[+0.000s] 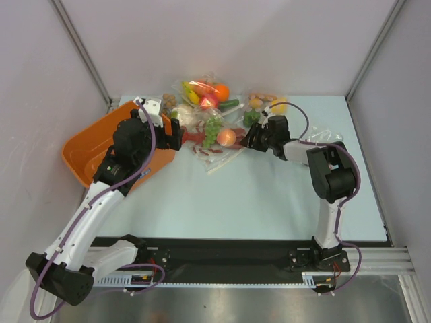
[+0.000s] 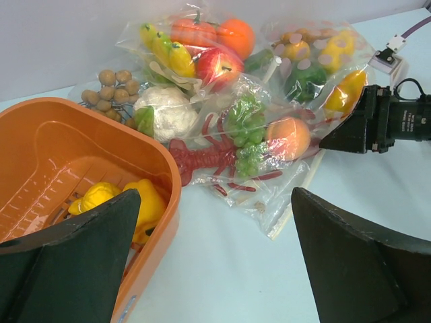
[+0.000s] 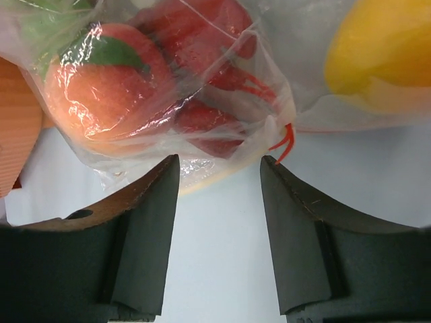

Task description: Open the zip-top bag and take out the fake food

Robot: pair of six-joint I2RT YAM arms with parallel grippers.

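The zip-top bag (image 2: 269, 188) lies crinkled on the table with its zip strip (image 2: 300, 198) along the near right edge. Inside show the red lobster (image 2: 202, 158), the green grape bunch (image 2: 246, 131), the pink-orange peach (image 2: 288, 138) and small pale bits. In the top view the bag (image 1: 217, 153) lies between both grippers. My left gripper (image 2: 215, 256) is open and empty, short of the bag beside the basket. My right gripper (image 3: 219, 168) is open, its tips at the bag's zip edge (image 3: 202, 178), just below the peach (image 3: 101, 74) and lobster (image 3: 209, 128). It holds nothing.
An orange basket (image 1: 77, 151) with yellow toy pieces (image 2: 124, 198) stands at the left. Behind the bag lie other clear bags of fruit (image 1: 205, 91), a bag with green and yellow pieces (image 1: 268, 104), a cauliflower (image 2: 165, 111) and brown balls (image 2: 111, 86).
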